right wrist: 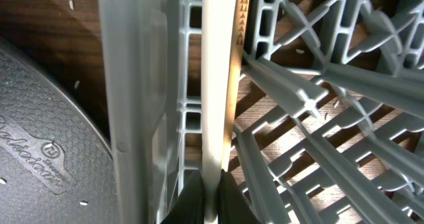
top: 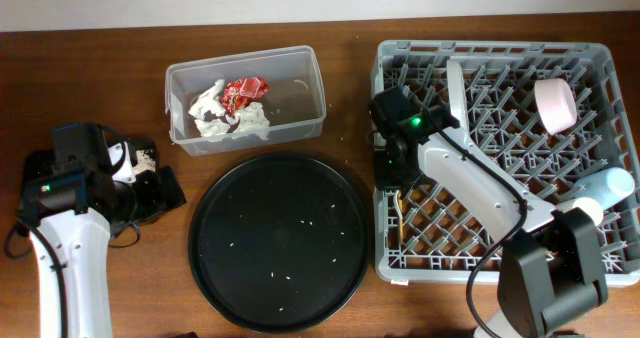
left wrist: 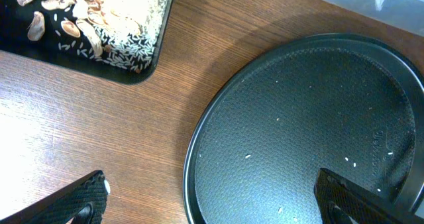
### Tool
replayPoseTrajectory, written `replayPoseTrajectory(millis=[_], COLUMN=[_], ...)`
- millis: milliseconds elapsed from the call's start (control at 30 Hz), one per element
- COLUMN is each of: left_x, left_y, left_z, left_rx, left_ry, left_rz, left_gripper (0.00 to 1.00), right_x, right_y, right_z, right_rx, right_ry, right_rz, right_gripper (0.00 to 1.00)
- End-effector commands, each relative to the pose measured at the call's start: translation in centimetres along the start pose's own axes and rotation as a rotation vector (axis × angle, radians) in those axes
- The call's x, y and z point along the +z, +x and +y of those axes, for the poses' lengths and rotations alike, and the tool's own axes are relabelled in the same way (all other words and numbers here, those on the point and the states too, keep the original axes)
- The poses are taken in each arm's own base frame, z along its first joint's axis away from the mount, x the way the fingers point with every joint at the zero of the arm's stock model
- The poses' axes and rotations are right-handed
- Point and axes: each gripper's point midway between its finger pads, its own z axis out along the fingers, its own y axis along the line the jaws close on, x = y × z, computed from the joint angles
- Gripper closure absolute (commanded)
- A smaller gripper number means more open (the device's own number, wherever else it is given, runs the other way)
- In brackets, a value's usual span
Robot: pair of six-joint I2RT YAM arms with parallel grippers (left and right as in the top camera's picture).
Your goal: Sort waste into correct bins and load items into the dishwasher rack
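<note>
**Wooden table: right pincer shut at the rack's left wall**

Brown wood (top: 100,68) carries the grey dishwasher rack (top: 500,50) at the right. A pink bowl (top: 555,106), a pale blue cup (top: 607,185) and a white cup (top: 583,211) sit in its right half.

The right gripper (right wrist: 209,194) is shut beside a pale utensil (right wrist: 215,85). It is slim and white, and lies along the inside of the rack's left wall. Whether it is the fork or the chopstick cannot be told.

The left gripper (left wrist: 215,207) hangs released, fingers wide apart, over the rim of the round black tray (top: 280,278). Just beside it, the shallow black tray (left wrist: 142,75) holds nut shells (left wrist: 73,12) and pale crumbs (left wrist: 126,45). The clear tub (top: 300,58), behind the round tray, holds the crumpled tissue (top: 215,113) and the red wrapper (top: 243,91).
</note>
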Motion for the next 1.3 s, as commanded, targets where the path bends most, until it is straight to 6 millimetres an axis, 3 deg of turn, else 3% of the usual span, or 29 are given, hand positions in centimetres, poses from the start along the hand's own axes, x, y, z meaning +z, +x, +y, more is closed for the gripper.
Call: replayPoseTrajectory(millis=[0,33,67,167,200,267,333,400,467,533,633,733,900,933,967,1100,1267], left_x=[-0.6,-0.6,-0.6,-0.6,-0.6,-0.6,-0.6,-0.5,0.4,2.2,2.5,1.2,-3.8,-4.8,-5.6,-9.3,-9.4], left_y=[-0.3,-0.3,-0.3,-0.3,-0.3,-0.6,-1.1,-1.3,-0.5,1.6,2.9,3.3,2.5,3.2,3.8,5.7,6.6], left_z=[-0.1,-0.1,-0.1,-0.1,-0.1,-0.6,-2.8,-7.3,-11.6,-13.6,-9.9,-5.8,-5.9,-5.6,-5.4,-5.0,-4.6], left_rx=[-0.010,-0.010,-0.010,-0.010,-0.010,-0.003,0.086,0.262,0.438,0.600,0.505,0.372,0.402,0.410,0.410,0.415,0.415], left_ry=[0.006,0.006,0.006,0.006,0.007,0.034,0.097,0.150,0.183,0.177,0.096,0.052,0.113,0.129,0.144,0.190,0.189], left_rz=[-0.023,-0.023,-0.023,-0.023,-0.023,-0.031,-0.058,-0.106,-0.117,-0.039,0.090,0.140,-0.219,-0.319,-0.393,-0.609,-0.601], left_gripper=[0.01,0.01,0.01,0.01,0.01,0.01,0.01,0.01,0.01,0.01,0.01,0.01,0.01,0.01,0.01,0.01,0.01], right_x=[0.0,0.0,0.0,-0.3,-1.0,-4.5,-8.2,-11.3,-12.2,-11.5,-10.2,-10.3,-10.8,-11.7,-12.6,-15.7,-15.0], right_y=[-0.3,-0.4,-0.4,-0.4,-0.7,-2.4,-4.3,-6.0,-6.6,-5.5,-1.8,-0.4,1.5,2.5,3.3,5.6,5.3], right_z=[-0.2,-0.1,-0.1,0.0,0.2,1.0,0.8,-0.3,-2.1,-7.3,-13.6,-14.3,-14.6,-15.0,-15.2,-15.5,-15.5], right_rx=[0.010,0.010,0.010,0.011,0.012,0.019,0.027,0.008,0.022,0.086,0.187,0.190,0.212,0.236,0.236,0.241,0.242], right_ry=[0.009,0.008,0.008,-0.002,-0.018,-0.079,-0.121,-0.223,-0.332,-0.319,-0.172,-0.145,-0.112,-0.081,-0.066,-0.031,-0.032], right_rz=[-0.021,-0.023,-0.023,-0.026,-0.042,-0.139,-0.245,-0.307,-0.303,-0.240,-0.098,-0.101,-0.377,-0.485,-0.555,-0.692,-0.665], right_gripper=[0.95,0.82,0.76,0.71,0.70,0.66,0.54,0.46,0.36,0.26,0.23,0.23,0.17,0.13,0.02,0.02,0.02])
